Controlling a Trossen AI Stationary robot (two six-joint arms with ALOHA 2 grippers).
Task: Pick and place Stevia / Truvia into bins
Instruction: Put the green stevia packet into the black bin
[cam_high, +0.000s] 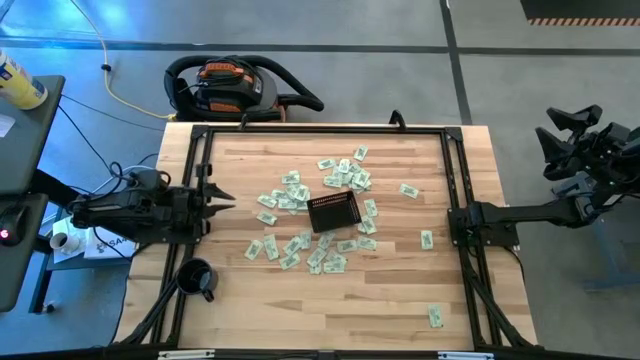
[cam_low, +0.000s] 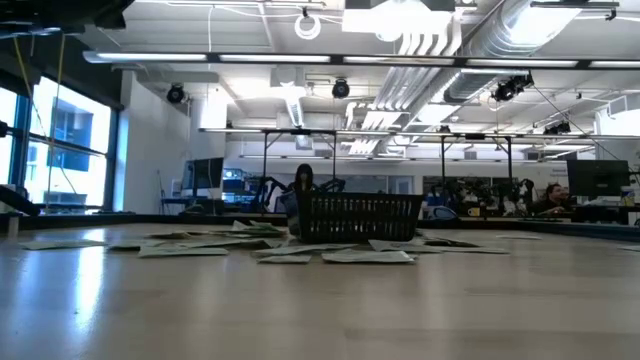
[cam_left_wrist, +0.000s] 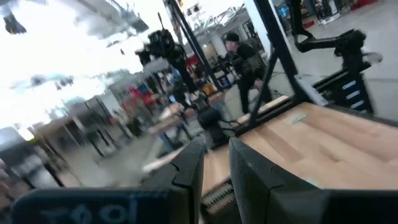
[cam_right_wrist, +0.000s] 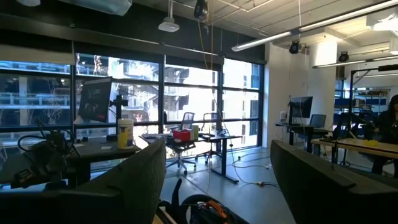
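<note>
While the black basket (cam_high: 333, 212) sits near the middle of the wooden desk (cam_high: 450, 290), the pale green and white sachets (cam_high: 290, 190) lie scattered flat around it, most of them close on every side and a few lying well apart toward the right arm's side of the desk. One lone sachet (cam_high: 435, 316) rests far from the basket, near the desk's corner. From desk height the basket (cam_low: 360, 217) stands upright among the sachets (cam_low: 365, 257), which surround its base. The left gripper (cam_high: 218, 196) hovers over the desk's edge, well apart from the basket, its fingers (cam_left_wrist: 186, 168) standing a narrow gap apart with nothing between them. The right gripper (cam_high: 562, 132) is raised off the desk entirely, farther from the basket than the left one, with its fingers (cam_right_wrist: 134, 177) spread wide and holding nothing. A round black mug (cam_high: 197, 279) stands beyond the sachets on the left arm's side of the basket.
</note>
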